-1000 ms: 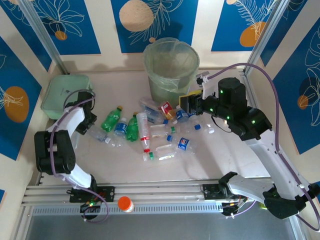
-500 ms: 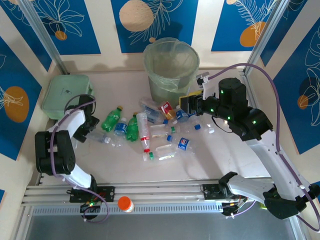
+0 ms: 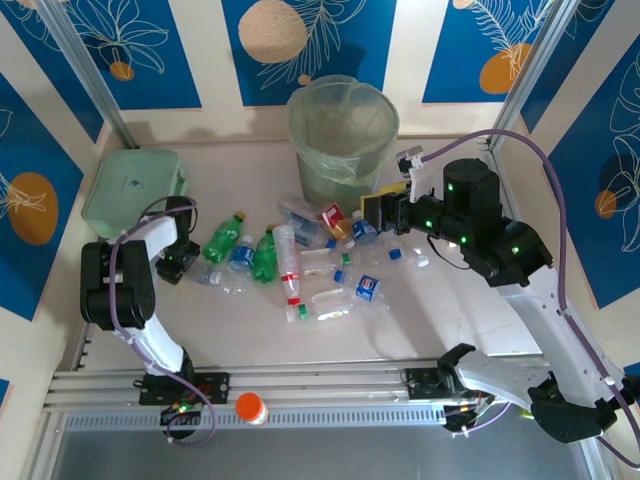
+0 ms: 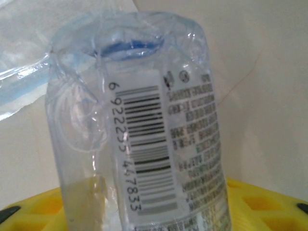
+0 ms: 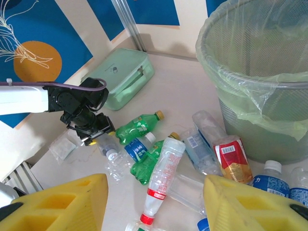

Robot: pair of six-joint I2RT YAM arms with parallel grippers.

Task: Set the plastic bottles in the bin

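Note:
Several plastic bottles lie in a heap in front of the bin [image 3: 343, 140]: two green ones [image 3: 222, 238] [image 3: 265, 255], a white one with a red band [image 3: 287, 258] and a red-labelled one [image 3: 333, 218]. At the heap's left end, my left gripper [image 3: 178, 262] is closing around a clear bottle [image 4: 144, 120] with a barcode label. Its yellow pads [image 4: 269, 202] stand at the bottle's sides. The same clear bottle [image 5: 107, 147] lies on the table in front of the black left gripper [image 5: 91, 131]. My right gripper [image 5: 154, 202] hangs open above the heap's right side, beside the bin [image 5: 260, 72], with nothing between its pads.
A flat mint-green box [image 3: 133, 190] sits at the back left, just behind the left arm. An orange-capped item [image 3: 250, 407] rests on the front rail. Patterned walls close in the table on three sides.
The left gripper moved down and began closing around the clear bottle. The left arm's elbow swung right. The right arm shifted slightly right.

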